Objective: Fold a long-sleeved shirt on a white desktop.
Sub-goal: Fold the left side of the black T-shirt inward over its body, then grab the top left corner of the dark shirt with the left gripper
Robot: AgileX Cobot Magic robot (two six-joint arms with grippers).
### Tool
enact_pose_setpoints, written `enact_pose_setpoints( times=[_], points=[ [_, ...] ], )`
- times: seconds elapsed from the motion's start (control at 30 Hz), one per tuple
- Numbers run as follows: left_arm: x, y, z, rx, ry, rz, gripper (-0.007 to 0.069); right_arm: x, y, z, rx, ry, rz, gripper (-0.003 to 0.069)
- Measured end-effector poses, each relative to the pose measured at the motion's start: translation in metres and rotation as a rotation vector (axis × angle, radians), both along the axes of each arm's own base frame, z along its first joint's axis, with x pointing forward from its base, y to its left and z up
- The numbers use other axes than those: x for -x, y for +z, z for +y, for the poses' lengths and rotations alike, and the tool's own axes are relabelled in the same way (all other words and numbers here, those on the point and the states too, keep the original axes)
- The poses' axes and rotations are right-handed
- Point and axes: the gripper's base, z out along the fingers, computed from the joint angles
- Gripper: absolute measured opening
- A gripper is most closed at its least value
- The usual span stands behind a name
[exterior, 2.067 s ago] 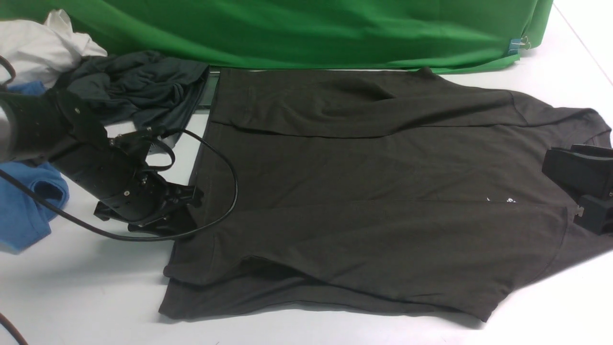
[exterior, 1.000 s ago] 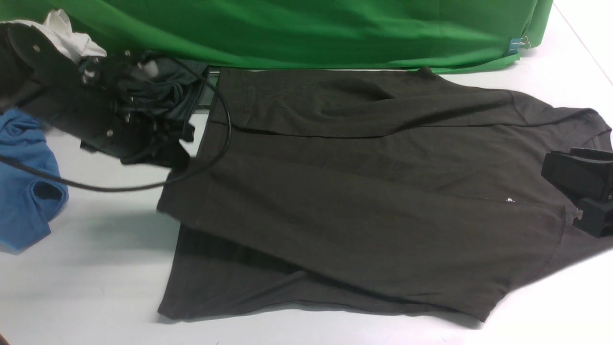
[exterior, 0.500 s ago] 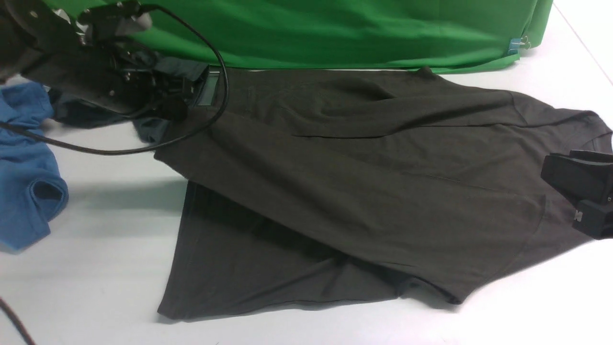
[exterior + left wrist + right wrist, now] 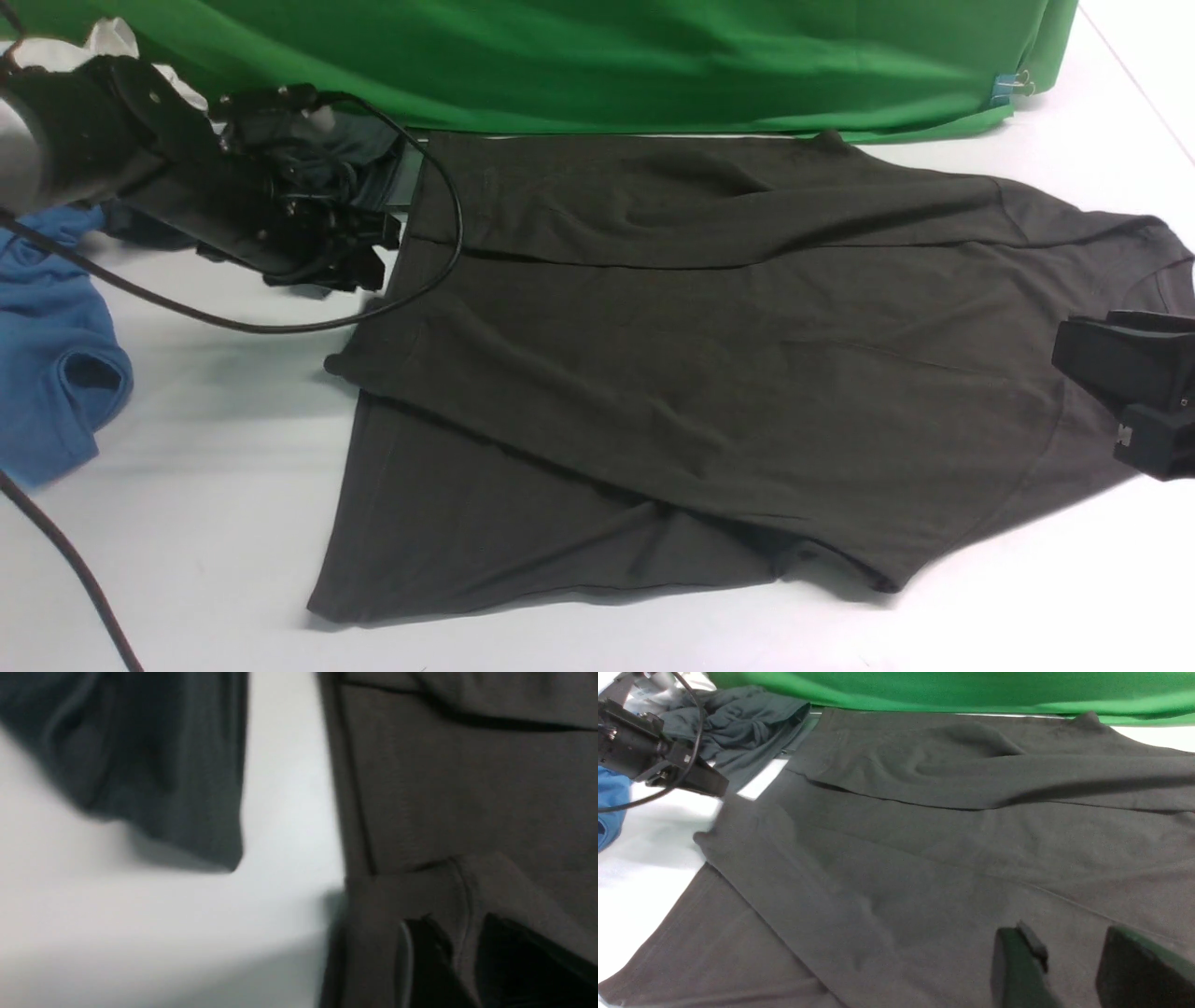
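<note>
As sleeve (image 4: pixel 579 392) has dropped onto long-sleeved shirt (image 4: pixel 728 280) — left tool (image 4: pixel 366 259) parted | right tool (image 4: pixel 1069 966) parted

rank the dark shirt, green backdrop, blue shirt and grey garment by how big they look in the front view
1. long-sleeved shirt
2. green backdrop
3. blue shirt
4. grey garment, mostly hidden behind the left arm, so unsure

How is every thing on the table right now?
Shirt, flat on the desk, both sleeves folded over it.
Left gripper, by the shirt's edge, grip unclear.
Right gripper, open, over the shirt.
Grey garment, crumpled.
Blue shirt, crumpled.
</note>
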Motion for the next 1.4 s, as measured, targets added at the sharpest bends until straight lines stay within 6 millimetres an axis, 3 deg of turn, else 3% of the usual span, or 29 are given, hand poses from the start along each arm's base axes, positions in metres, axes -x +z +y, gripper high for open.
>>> enact_pose_setpoints(
  times=[0.2, 0.37, 0.7, 1.1, 1.4],
  points=[
    [-0.011, 0.026, 0.000, 0.037, 0.051, 0.008, 0.0455, 0.000, 0.002, 0.001, 0.014, 0.007, 0.044, 0.0242],
    [-0.035, 0.056, -0.010, 0.175, 0.043, 0.019, 0.0552, -0.015, 0.016, 0.007, 0.031, 0.016, 0.087, 0.0242],
    [-0.082, 0.015, -0.015, 0.290, 0.120, 0.156, 0.0563, -0.028, 0.022, 0.013, 0.039, 0.019, 0.108, 0.0242],
    [-0.099, -0.040, -0.021, 0.416, 0.199, 0.212, 0.0563, -0.029, 0.024, 0.013, 0.028, 0.014, 0.079, 0.0244],
    [-0.110, -0.056, -0.030, 0.597, 0.241, 0.176, 0.0563, -0.030, 0.025, 0.013, 0.026, 0.013, 0.073, 0.0244]
  ],
)
